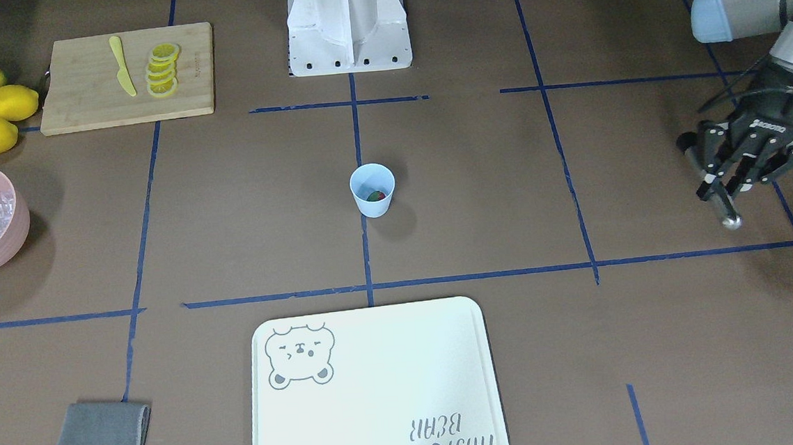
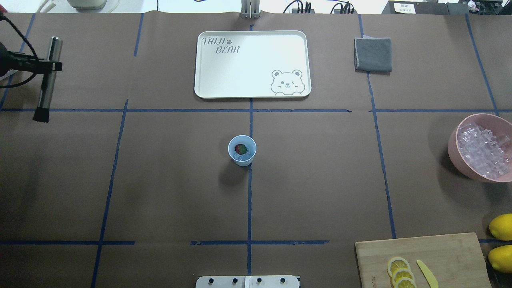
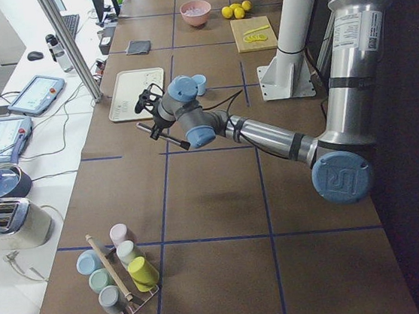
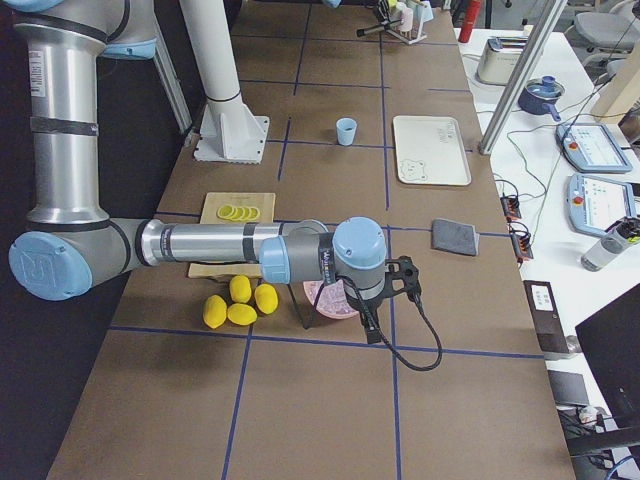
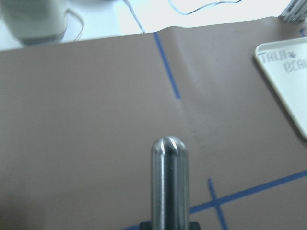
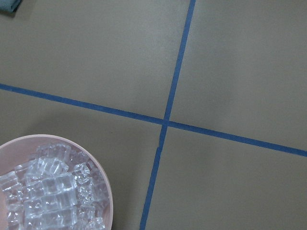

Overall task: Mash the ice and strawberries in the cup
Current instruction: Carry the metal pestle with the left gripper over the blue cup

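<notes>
Front-facing: the left gripper [image 1: 723, 184], well off from the cup [image 1: 372, 190], clamps a metal muddler [image 1: 729, 213]; the strawberry [image 1: 376, 196] sits inside the cup. Overhead: nothing braces the light cup, so an off-centre thrust could tip it. Right side view: the right gripper [image 4: 390, 285] hangs far from the cup, and its jaws stand wide open.

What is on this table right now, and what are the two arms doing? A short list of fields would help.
Cup: light blue, upright, mid-table, nothing touching it
In the cup: strawberry, looks whole; what else lies with it is unclear
Left jaws: shut on a metal rod, far off to the cup's side
Right jaws: near the pink bowl of ice; wide open
Mashing: not yet begun
</notes>
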`<move>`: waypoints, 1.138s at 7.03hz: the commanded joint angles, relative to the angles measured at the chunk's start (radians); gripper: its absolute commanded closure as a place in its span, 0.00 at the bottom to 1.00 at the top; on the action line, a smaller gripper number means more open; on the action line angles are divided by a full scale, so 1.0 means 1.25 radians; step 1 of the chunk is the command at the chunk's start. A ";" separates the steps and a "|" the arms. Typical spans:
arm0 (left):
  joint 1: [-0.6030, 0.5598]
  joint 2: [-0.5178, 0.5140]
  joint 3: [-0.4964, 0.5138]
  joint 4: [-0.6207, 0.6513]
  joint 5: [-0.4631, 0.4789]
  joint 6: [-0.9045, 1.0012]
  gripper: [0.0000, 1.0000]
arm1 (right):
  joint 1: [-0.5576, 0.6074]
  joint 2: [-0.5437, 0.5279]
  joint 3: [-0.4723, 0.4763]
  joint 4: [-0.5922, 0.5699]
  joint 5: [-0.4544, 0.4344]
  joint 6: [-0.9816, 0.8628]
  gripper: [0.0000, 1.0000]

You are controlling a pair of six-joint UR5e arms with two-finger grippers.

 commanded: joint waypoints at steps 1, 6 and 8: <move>0.148 -0.121 -0.009 -0.006 0.185 -0.054 1.00 | 0.000 0.000 0.006 0.001 0.003 0.005 0.01; 0.433 -0.159 -0.095 -0.279 0.667 -0.134 1.00 | 0.000 -0.005 0.030 -0.002 0.006 0.006 0.01; 0.603 -0.195 -0.090 -0.346 0.843 -0.092 1.00 | 0.000 -0.005 0.034 -0.002 0.006 0.006 0.01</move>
